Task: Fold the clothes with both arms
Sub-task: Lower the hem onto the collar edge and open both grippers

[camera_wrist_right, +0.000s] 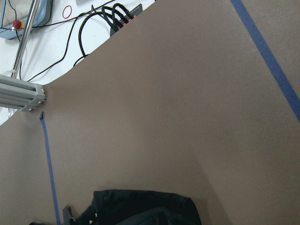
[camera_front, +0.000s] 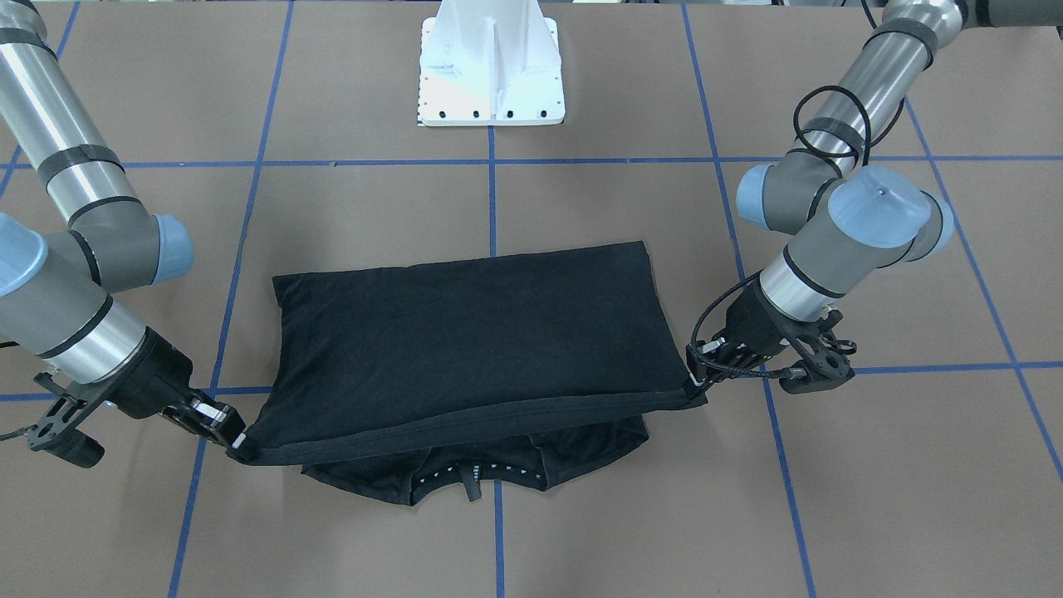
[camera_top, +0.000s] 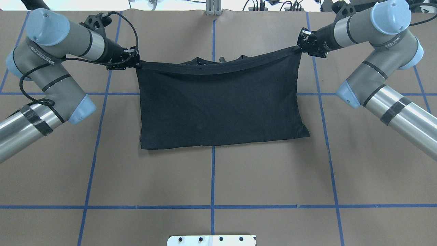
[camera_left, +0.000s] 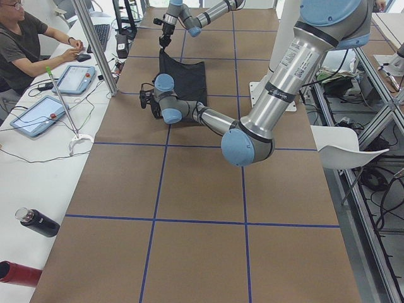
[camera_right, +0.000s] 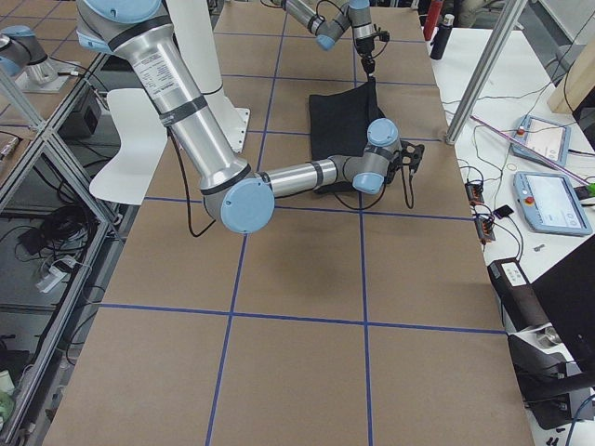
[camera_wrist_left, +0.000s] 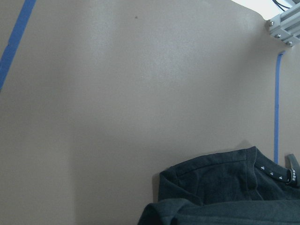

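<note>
Front-facing view: a black T-shirt point(camera_front: 465, 332) is lying half folded on a brown tabletop point(camera_front: 581, 515) gridded with blue tape lines point(camera_front: 492, 199). The right tool point(camera_front: 238, 441), on this view's left, is pinching 1 corner of the hem point(camera_front: 465, 419). The left tool point(camera_front: 696, 384), on this view's right, is pinching the other corner. Both are clamped on cloth. The hem is hanging taut between them, raised just above the collar point(camera_front: 469, 482), which is lying on the side far from the robot. A white pedestal base point(camera_front: 492, 66) is standing well apart.

Overhead view: the lifted layer is sloping from the held hem down to a fold resting nearer the robot. The hem is sagging slightly in the middle. Only plain black is showing.

To fold well, I judge the 2 tools should be moving level and together. They should hold even tension, lower the hem square onto the shoulder edge, and let go only once it is lying flat.

Left side view: a person point(camera_left: 25, 44) is sitting at a white desk point(camera_left: 38, 183) along the tabletop's far side, with 2 control tablets point(camera_left: 76, 79) and a dark bottle point(camera_left: 38, 222).

Right side view: the same desk is carrying the tablets and loose wiring.

Left wrist view: the collar is lying on bare tabletop near an aluminium frame point(camera_wrist_left: 283, 26).

Right wrist view: a black bulge of shirt is showing at the bottom, and cables point(camera_wrist_right: 101, 23) are lying beyond the tabletop's edge.
</note>
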Robot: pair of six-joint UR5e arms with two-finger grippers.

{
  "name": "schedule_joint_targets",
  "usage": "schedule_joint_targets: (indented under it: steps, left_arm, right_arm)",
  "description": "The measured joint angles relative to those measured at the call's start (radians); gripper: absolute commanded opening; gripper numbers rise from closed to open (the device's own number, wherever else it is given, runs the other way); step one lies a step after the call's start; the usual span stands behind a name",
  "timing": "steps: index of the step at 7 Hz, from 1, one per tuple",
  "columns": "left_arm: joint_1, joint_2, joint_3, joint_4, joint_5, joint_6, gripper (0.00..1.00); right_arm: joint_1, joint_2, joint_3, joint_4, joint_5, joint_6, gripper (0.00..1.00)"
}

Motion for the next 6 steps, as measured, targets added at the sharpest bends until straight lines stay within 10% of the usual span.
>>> schedule_joint_targets:
  steps: [1, 2, 6]
  left_arm:
    - [0.0, 0.0, 0.001, -0.001, 0.001, 0.0, 0.95]
    - [0.0, 0.0, 0.001, -0.002, 0.002, 0.001, 0.99]
    - [-0.001, 0.001, -0.003, -0.007, 0.003, 0.003, 0.99]
  right_arm:
    - [0.0, 0.0, -0.003, 0.001, 0.0, 0.0, 0.61]
    - [-0.001, 0.0, -0.003, 0.002, -0.001, 0.0, 0.99]
    - [-0.001, -0.002, -0.005, 0.001, 0.004, 0.006, 0.99]
